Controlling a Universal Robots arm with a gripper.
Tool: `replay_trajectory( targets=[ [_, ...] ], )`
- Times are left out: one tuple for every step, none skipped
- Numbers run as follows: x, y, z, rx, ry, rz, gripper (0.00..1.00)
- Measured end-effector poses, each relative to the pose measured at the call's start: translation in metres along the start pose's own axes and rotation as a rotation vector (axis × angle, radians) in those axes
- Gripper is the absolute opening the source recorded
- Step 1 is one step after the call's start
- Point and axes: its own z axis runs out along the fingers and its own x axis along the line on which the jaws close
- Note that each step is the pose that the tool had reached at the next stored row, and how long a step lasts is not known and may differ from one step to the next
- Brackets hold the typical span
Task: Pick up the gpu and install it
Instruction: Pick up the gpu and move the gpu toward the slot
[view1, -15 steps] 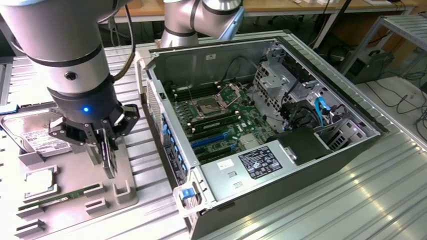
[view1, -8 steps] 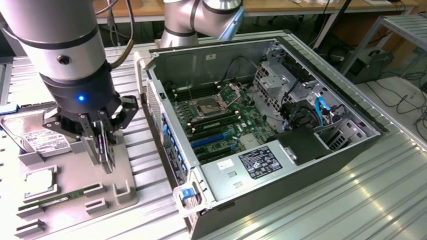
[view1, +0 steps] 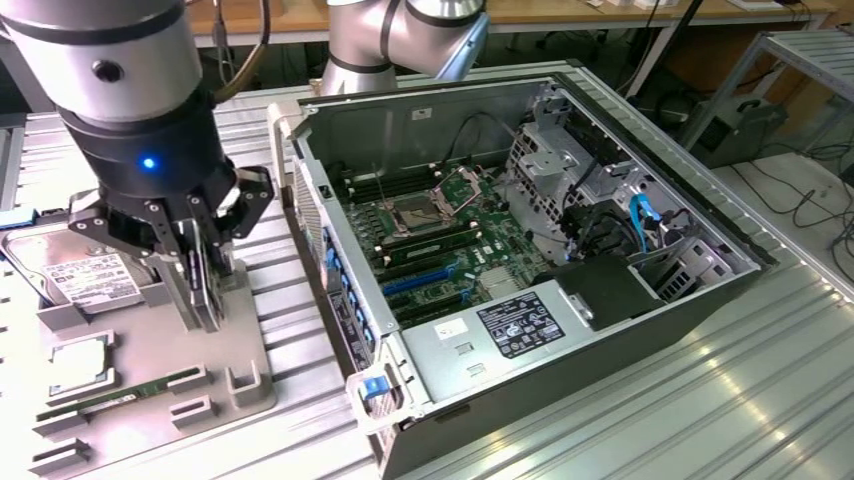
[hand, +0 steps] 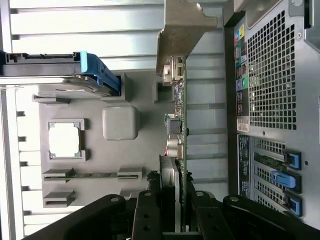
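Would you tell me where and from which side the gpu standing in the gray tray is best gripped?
Pinch the gpu across its two flat faces along the top edge, away from the metal bracket, coming straight down. It stands on edge in the tray, so only that edge is free; the gripper holds it there.

Gripper (view1: 200, 268) clamped on gpu (view1: 206, 300) — card upright over grey tray (view1: 134, 350), w/ open PC case (view1: 400, 130) toward the exterior view's right.
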Motion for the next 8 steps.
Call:
replay_trajectory(
  targets=[
    [0.0,0.0002,-0.0038,0.0001,0.0002,0.0,0.28],
    [0.0,0.0003,-0.0077,0.0,0.0,0.0,0.28],
    [0.0,0.0005,-0.0117,0.0,0.0,0.0,0.28],
    [0.0,0.0007,-0.0165,0.0,0.0,0.0,0.28],
    [0.0,0.0008,-0.0201,0.0,0.0,0.0,0.28],
    [0.0,0.001,-0.025,0.0,0.0001,0.0,0.28],
    [-0.001,0.0011,-0.029,0.0001,0.0001,0.0,0.28],
    [-0.001,0.0014,-0.0339,-0.0001,-0.0001,0.0,0.28]
  ],
)
